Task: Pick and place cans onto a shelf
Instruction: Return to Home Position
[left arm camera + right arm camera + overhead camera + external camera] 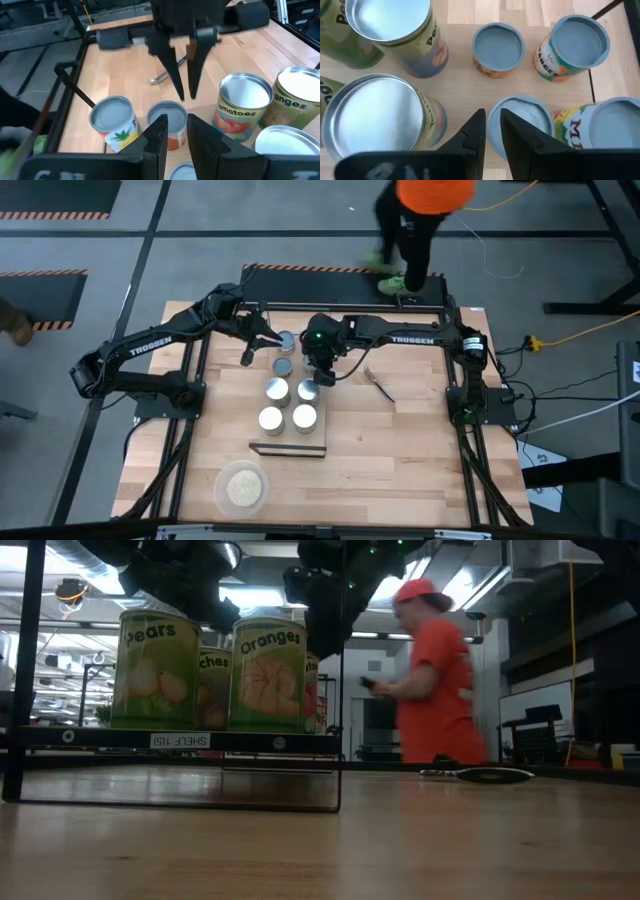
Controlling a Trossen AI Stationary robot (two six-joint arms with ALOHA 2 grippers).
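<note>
Right claw [322, 378] nearly closed, empty, above cans [276, 390] on shelf [290, 448], left claw [247, 357] likewise narrow, labels mostly hidden.

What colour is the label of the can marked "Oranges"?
The "Oranges" can has a green label with an orange fruit picture, seen best in the low view.

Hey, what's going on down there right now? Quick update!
Left gripper and right gripper both empty, nearly closed, above the shelf. Short metal cans standing on the light-wood shelf. Nothing in the way.
</note>
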